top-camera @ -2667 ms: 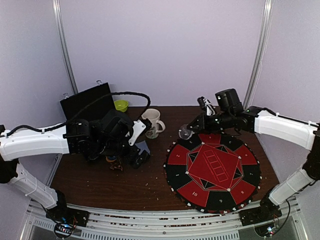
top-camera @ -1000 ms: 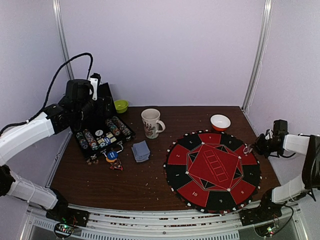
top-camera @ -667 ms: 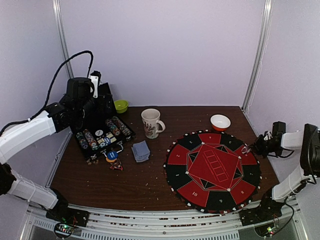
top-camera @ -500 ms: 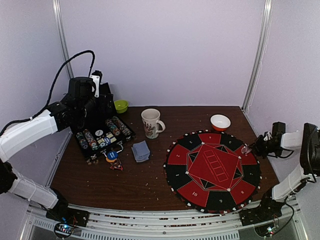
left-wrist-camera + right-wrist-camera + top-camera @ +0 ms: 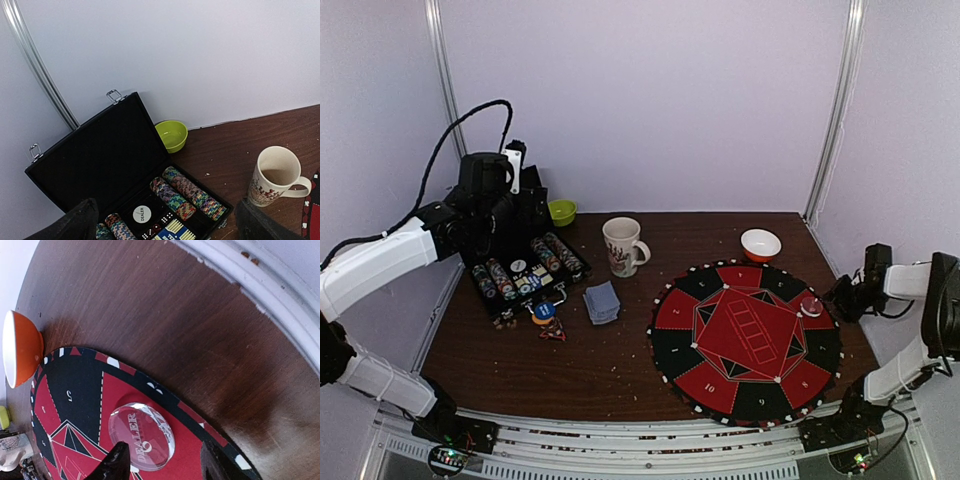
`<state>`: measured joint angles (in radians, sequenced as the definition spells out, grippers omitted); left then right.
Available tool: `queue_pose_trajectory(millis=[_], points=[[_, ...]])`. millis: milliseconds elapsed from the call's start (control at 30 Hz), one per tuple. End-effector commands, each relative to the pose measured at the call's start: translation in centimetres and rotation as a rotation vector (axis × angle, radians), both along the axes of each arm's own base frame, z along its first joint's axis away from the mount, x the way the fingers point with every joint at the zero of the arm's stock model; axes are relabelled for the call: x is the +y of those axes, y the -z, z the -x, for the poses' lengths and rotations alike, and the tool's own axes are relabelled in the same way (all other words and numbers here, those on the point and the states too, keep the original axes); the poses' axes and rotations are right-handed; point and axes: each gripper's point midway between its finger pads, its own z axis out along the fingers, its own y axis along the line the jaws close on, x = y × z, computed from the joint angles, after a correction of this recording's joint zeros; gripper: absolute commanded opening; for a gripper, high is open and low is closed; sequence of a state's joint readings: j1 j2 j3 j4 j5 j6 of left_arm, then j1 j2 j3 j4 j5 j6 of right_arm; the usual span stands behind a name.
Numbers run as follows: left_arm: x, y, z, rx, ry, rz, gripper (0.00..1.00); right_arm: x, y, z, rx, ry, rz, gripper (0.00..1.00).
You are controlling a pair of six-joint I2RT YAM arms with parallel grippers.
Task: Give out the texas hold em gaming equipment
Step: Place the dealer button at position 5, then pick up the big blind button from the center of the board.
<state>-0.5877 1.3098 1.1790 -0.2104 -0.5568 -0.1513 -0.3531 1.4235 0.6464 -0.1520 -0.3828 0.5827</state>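
Right tool, fingers parted and empty, had drawn back from the clear dealer button, gripped half a second earlier and now lying flat on the round mat: one item placed. Left tool hung open above the chip case.
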Motion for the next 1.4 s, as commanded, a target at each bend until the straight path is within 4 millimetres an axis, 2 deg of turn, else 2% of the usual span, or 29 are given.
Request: queue_pose_trajectory(millis=[0,100,200,400,467,533,600,667,767,867,933,1033,1100,1133,1233,1367], points=[[0.3,-0.7,0.1,0.014,0.002,0.004,0.98,-0.2,-3.9,-0.8,-0.015,-0.035,0.196,0.51],[-0.4,0.3,0.6,0.086,0.054,0.002,0.98,1.6,-7.3,-2.4,-0.045,-0.120,0.326,0.53],[-1.3,1.5,1.9,0.177,0.122,0.017,0.98,4.7,-10.6,-4.0,-0.108,-0.226,0.393,0.54],[-3.1,6.8,6.6,0.500,0.275,0.070,0.98,11.8,-15.0,-6.2,-0.283,-0.438,0.348,0.54],[-2.7,8.9,7.9,0.613,0.267,0.066,0.92,14.0,-16.0,-6.7,-0.325,-0.494,0.329,0.53],[-1.8,10.5,8.3,0.688,0.242,0.083,0.83,16.9,-17.2,-7.1,-0.367,-0.560,0.319,0.50],[-1.6,11.6,8.3,0.722,0.260,0.150,0.75,21.2,-19.0,-7.0,-0.428,-0.659,0.300,0.49],[-1.1,12.2,8.1,0.725,0.264,0.232,0.66,26.9,-21.3,-6.3,-0.518,-0.773,0.206,0.46],[0.4,12.8,7.4,0.700,0.224,0.315,0.63,36.5,-24.7,-3.4,-0.664,-0.963,0.010,0.44],[0.7,14.5,7.7,0.704,0.233,0.400,0.63,44.7,-26.0,-0.4,-0.725,-1.106,-0.118,0.44],[0.8,15.8,8.1,0.724,0.245,0.473,0.61,49.5,-25.7,1.0,-0.717,-1.182,-0.198,0.43],[1.0,17.3,8.2,0.722,0.240,0.520,0.60,55.4,-24.6,1.8,-0.678,-1.228,-0.267,0.39],[0.9,17.9,8.1,0.719,0.238,0.546,0.60,58.7,-22.7,2.2,-0.622,-1.251,-0.300,0.37],[1.3,18.2,8.0,0.719,0.217,0.548,0.60,60.0,-20.8,2.0,-0.571,-1.253,-0.301,0.36],[2.0,18.9,8.0,0.715,0.183,0.554,0.60,62.4,-18.5,1.6,-0.524,-1.233,-0.305,0.33],[2.1,19.2,8.6,0.692,0.189,0.586,0.59,63.7,-15.3,0.8,-0.464,-1.201,-0.290,0.33]])
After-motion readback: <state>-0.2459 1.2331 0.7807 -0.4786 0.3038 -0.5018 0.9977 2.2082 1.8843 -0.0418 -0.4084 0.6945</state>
